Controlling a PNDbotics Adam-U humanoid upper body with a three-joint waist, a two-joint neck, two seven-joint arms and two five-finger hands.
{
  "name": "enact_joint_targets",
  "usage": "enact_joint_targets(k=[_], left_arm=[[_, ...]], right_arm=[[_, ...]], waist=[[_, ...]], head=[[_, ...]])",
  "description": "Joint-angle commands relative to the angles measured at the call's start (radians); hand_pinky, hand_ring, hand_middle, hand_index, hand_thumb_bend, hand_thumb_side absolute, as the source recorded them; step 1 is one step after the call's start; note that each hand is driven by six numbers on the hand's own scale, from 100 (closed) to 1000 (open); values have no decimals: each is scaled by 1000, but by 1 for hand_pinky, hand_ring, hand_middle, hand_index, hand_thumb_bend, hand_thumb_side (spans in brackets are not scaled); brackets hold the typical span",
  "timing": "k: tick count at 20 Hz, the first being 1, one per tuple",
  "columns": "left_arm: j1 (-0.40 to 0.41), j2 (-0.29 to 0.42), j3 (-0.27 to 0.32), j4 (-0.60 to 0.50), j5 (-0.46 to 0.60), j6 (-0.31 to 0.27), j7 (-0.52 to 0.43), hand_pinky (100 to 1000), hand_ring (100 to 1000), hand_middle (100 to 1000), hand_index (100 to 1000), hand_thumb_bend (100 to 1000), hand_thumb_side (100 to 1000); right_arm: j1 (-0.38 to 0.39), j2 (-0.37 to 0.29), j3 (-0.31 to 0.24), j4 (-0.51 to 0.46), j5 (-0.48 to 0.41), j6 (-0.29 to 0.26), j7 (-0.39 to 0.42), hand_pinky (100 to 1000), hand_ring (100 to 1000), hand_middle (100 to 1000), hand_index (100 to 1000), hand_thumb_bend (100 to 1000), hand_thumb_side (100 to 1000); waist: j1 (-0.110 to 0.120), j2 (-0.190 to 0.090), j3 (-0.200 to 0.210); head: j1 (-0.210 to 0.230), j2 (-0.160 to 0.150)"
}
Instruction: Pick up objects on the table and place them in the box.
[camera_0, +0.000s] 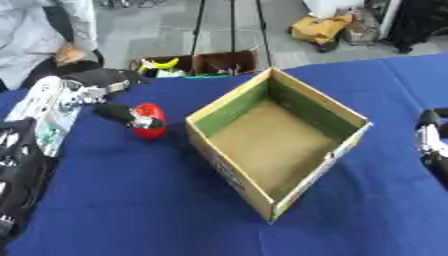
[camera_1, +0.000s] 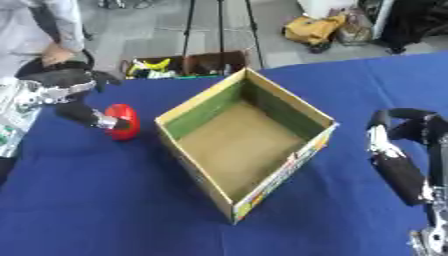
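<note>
Cardboard box (camera_0: 276, 145): centre of frame, left eye view, open-topped, empty, on blue table (camera_0: 131, 200).

Red object (camera_0: 150, 121): left of centre, just beside the box's left corner; rounded, glossy. Likely rigid, light and somewhat slippery; best taken across its widest part.

Left hand (camera_0: 118, 113): upper left, dark fingers held open in front of the red object, not yet touching it.

Crate (camera_0: 197, 64): upper centre, beyond the table edge, holding something yellow.

Right eye view. Right hand (camera_1: 398, 162): right edge, well apart from the box, fingers bent and pointing sideways, holding nothing.
</note>
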Motion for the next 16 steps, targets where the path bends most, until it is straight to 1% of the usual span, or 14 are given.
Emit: enact_joint_targets(k=[1,4,7,9,10,11,12,14,16], left_arm=[[-33,11,16,16,-25,11,-18,543,826,950,1000,693,773],[-50,-1,25,52,-48,19,-27,527,823,958,1000,670,744],[-65,-9,36,78,-62,31,-13,502,802,948,1000,657,746],[-76,-10,42,96,-81,39,-2,525,806,947,1000,661,748],[-82,-8,45,109,-97,47,2,551,819,949,1000,646,745],[-89,-8,49,121,-116,54,5,560,825,949,1000,667,748],[-94,-7,54,132,-133,59,7,565,826,941,1000,660,750],[-100,-8,60,148,-153,60,8,564,818,915,989,642,752],[-101,-11,68,162,-149,57,6,533,798,908,986,616,743]], right_arm=[[-6,-24,3,-21,-8,-1,4,748,567,447,684,188,481],[-7,-25,5,-21,-8,-1,7,748,567,447,684,188,481],[-9,-27,7,-21,-8,-2,10,748,567,446,682,189,481],[-10,-28,7,-21,-9,-2,11,748,567,445,682,189,481],[-10,-28,7,-21,-9,-3,12,749,567,445,682,183,481],[-10,-29,8,-21,-9,-3,12,749,567,445,682,189,481],[-10,-29,8,-21,-9,-3,13,749,567,445,682,189,481],[-10,-30,8,-21,-9,-3,13,749,566,444,681,189,480],[-11,-30,8,-21,-9,-3,14,749,566,444,681,189,480]], waist=[[-2,-19,-4],[1,-17,-11],[3,-13,-19],[5,-11,-23],[6,-10,-25],[7,-9,-27],[8,-8,-28],[10,-7,-28],[11,-4,-29]], head=[[7,-12],[13,-15],[21,-17],[26,-18],[29,-18],[31,-19],[33,-19],[34,-21],[36,-23]])
